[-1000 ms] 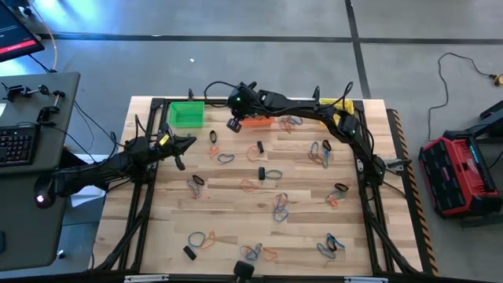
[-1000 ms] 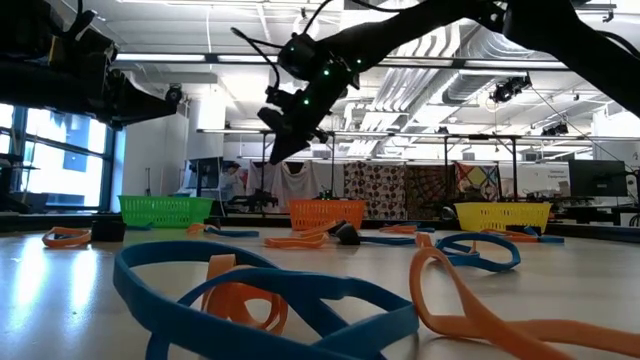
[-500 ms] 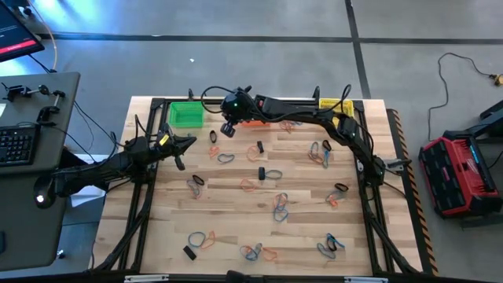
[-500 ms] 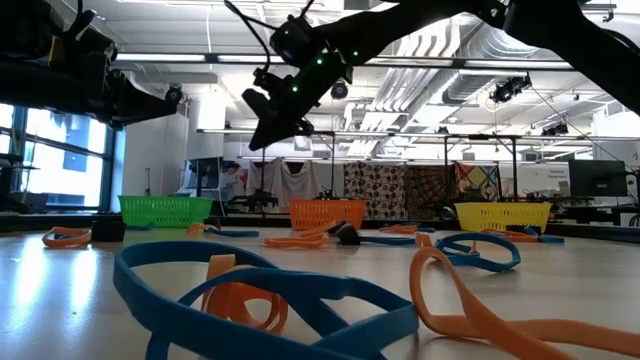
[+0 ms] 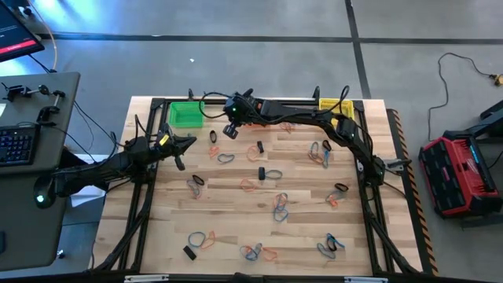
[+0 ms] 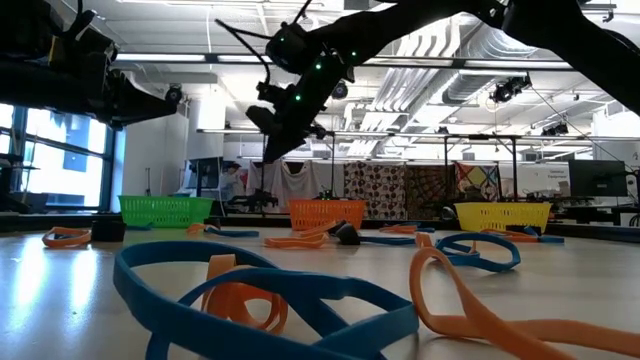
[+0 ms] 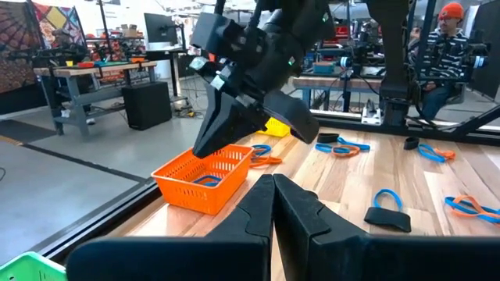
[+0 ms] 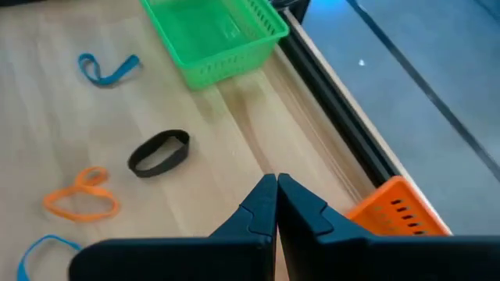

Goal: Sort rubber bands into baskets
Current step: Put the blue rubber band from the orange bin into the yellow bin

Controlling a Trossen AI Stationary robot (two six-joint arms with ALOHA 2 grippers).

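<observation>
Our right gripper hangs pinched empty between the green basket and the orange basket. Only the left wrist view shows a blue band inside orange. Half a second ago the gripper sat nearer green. The left gripper waits, pinched, at the counter's left edge.

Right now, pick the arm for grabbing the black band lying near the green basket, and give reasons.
Right. The right gripper hangs shut close to the black band; the left gripper waits shut at the table's left edge, farther off.
</observation>
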